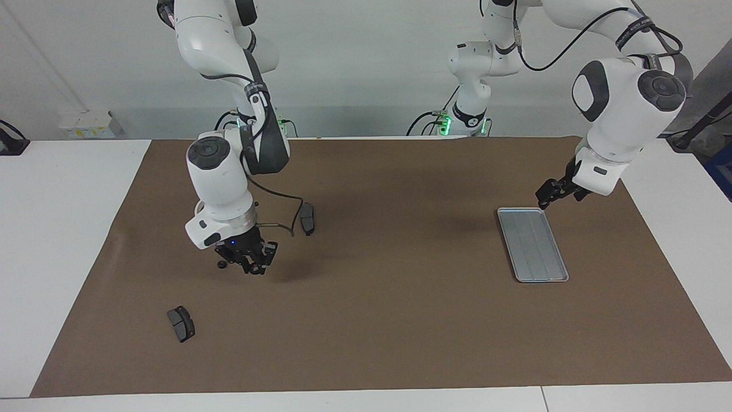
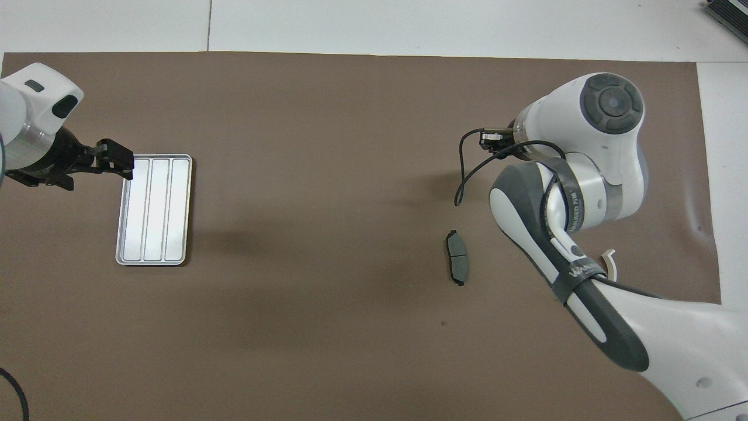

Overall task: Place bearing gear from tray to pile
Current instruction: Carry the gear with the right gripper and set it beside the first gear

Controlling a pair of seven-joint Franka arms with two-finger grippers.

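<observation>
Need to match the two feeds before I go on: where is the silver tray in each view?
Facing view: the tray lies toward the left arm's end of the brown mat, under the left pincer.
Overhead view: the tray lies beside the left pincer.
Shared landmark: the brake pad mid-mat.

There are two robot arms, each with one gripper: the left gripper [image 1: 548, 196] and the right gripper [image 1: 250, 264]. One silver tray [image 1: 533, 244] is on one brown mat [image 1: 400, 320]. I count two dark brake pads, one [image 1: 307, 218] nearer to the robots and one [image 1: 181, 323] farther. One small black gear [image 1: 222, 264] shows beside the right gripper; perhaps more are hidden under the arm. One white bracket [image 2: 610, 260] shows only by its tip
</observation>
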